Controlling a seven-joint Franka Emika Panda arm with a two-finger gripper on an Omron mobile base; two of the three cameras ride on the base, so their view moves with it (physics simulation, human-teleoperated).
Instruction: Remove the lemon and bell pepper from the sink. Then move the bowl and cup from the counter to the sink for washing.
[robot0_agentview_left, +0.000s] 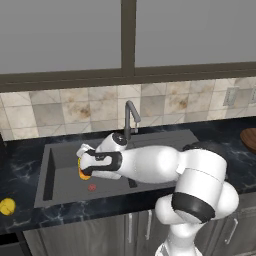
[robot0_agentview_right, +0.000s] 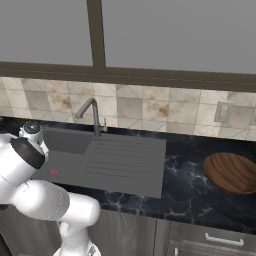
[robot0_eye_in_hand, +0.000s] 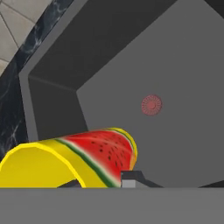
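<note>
The tool (robot0_agentview_left: 84, 167) grips the cup (robot0_eye_in_hand: 74, 162) (watermelon print) above the sink (robot0_agentview_left: 65, 172); the lemon (robot0_agentview_left: 7, 206) sits on the left tabletop (robot0_agentview_left: 20, 220).

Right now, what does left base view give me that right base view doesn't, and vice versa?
Left base view alone: the gripper shut on the cup, held above the basin of the sink; the lemon on the counter left of the sink.

Right base view alone: most of the bowl on the counter to the right, plus the ribbed drainboard in full.

Both: the sink, its faucet, the reddish drain disc, the tiled backsplash, and the arm.
</note>
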